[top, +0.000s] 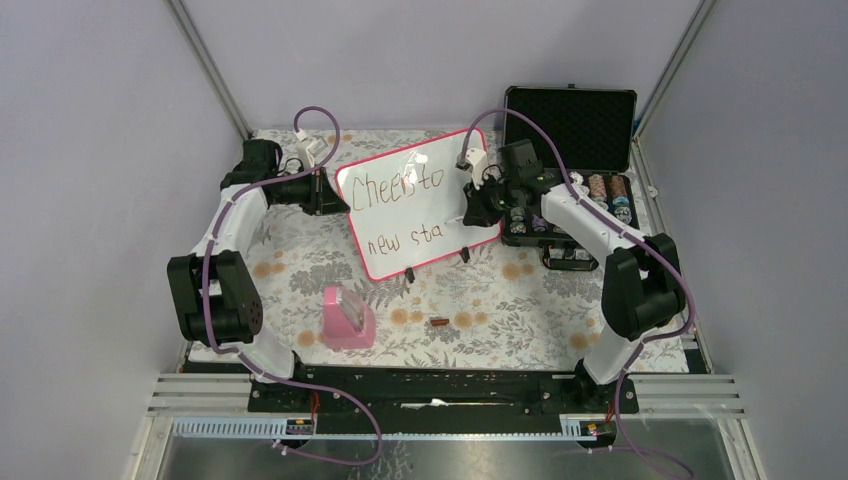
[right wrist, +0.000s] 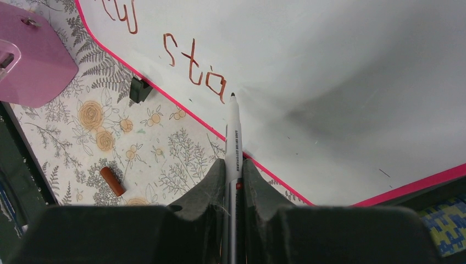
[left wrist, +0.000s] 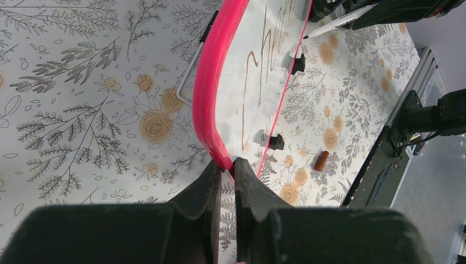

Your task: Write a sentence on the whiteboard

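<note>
Bright, soft, even light; pale glare streaks the whiteboard (top: 432,215) near its upper edge; a broad grey shadow lies across it in the right wrist view.

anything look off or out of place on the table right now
Two small things. The glossy white whiteboard with the pink-red frame sits askew on the floral-print cloth, with the left gripper clamped on its frame. A small brown cylinder, perhaps a pen cap, lies loose on the cloth in front of it.
</note>
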